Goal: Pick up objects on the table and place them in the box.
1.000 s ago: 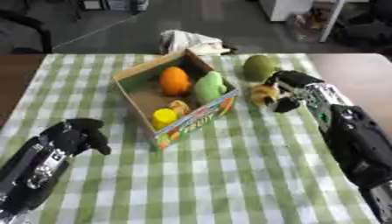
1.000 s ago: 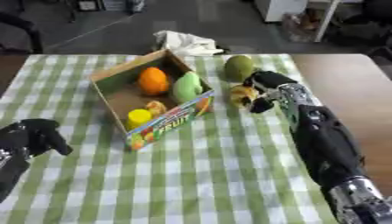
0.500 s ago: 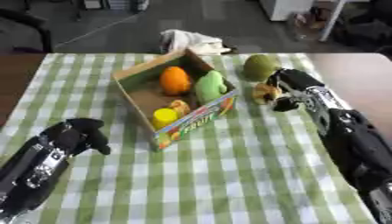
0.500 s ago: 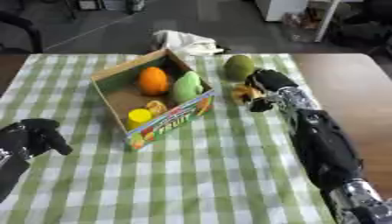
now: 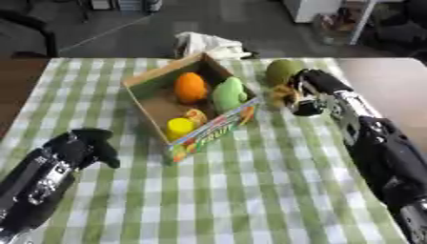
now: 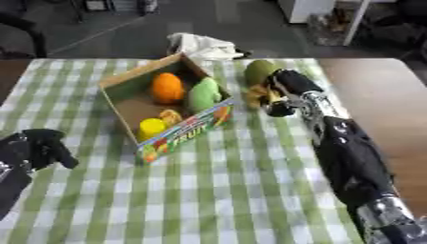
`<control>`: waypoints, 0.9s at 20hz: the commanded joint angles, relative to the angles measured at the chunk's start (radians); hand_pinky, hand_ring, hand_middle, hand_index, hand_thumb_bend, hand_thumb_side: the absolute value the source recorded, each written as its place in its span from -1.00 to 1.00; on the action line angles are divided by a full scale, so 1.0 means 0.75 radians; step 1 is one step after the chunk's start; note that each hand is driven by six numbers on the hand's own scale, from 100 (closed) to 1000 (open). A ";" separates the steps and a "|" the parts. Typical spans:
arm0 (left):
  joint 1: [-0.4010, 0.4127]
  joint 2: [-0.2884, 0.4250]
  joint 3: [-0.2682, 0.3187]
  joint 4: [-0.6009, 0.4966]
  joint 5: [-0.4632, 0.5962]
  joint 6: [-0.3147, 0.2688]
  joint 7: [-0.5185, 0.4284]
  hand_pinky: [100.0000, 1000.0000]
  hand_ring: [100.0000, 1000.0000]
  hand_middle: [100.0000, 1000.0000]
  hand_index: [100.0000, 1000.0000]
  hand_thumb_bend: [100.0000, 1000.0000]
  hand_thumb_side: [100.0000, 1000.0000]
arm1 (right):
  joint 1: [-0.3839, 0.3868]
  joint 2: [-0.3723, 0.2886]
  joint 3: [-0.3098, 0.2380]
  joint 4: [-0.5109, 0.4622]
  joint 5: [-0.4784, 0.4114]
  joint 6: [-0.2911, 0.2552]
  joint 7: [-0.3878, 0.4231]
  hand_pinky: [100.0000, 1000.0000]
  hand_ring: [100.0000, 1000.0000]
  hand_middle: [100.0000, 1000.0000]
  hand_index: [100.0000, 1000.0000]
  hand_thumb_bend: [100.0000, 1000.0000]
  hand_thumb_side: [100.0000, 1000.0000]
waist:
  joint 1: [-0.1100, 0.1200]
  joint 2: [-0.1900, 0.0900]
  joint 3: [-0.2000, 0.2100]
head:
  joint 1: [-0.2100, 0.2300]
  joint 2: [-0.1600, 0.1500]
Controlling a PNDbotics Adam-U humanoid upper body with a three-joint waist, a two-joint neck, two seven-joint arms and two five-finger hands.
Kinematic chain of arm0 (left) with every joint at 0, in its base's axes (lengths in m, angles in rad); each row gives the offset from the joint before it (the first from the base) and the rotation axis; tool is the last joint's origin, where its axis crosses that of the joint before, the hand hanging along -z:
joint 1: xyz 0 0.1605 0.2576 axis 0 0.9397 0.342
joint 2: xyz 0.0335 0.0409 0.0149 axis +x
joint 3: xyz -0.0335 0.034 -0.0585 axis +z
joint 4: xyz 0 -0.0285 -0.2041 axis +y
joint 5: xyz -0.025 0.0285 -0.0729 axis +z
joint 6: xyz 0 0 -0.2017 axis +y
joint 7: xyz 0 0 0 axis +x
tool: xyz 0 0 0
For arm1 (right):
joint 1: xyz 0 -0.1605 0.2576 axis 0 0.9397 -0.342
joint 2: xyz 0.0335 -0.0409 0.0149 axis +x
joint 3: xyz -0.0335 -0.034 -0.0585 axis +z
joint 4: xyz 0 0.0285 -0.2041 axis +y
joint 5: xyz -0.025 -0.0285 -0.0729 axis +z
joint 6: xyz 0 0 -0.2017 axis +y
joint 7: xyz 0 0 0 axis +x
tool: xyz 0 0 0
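Here | green checked cloth (image 5: pixel 250 190) on brown table (image 5: pixel 392 81) | right robot hand (image 5: pixel 304 93) clamped on yellowish thing (image 5: pixel 279 95) | grey floor

Looks like a lab or office room used for testing. Brown wooden table (image 6: pixel 380 95) under a green and white checked cloth (image 5: pixel 250 190), smooth grey floor (image 5: pixel 125 24) behind, white cabinet (image 5: pixel 313 7) and dark chairs at the far edge.
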 commanded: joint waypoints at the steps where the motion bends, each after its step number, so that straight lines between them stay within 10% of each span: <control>1: -0.010 0.015 0.009 -0.025 0.009 0.002 0.002 0.27 0.05 0.02 0.51 -1.00 0.43 | -0.050 -0.027 0.017 -0.105 -0.086 -0.031 0.019 0.30 -0.15 -0.91 -0.63 -1.00 -0.78 | 0.002 -0.021 0.003 | -0.004 -0.008; 13: -0.017 0.010 -0.004 -0.025 0.016 0.000 -0.013 0.27 0.05 0.02 0.51 -1.00 0.43 | -0.169 0.134 0.111 -0.149 -0.120 -0.122 0.160 0.35 -0.09 -0.83 -0.53 -1.00 -0.78 | 0.011 -0.018 0.025 | -0.033 -0.011; 18: -0.017 0.007 -0.006 -0.025 0.012 0.002 -0.016 0.27 0.05 0.02 0.51 -1.00 0.44 | -0.176 0.208 0.145 -0.121 -0.021 -0.161 0.177 0.43 0.07 -0.28 0.10 -1.00 -0.77 | 0.012 -0.015 0.034 | -0.044 -0.010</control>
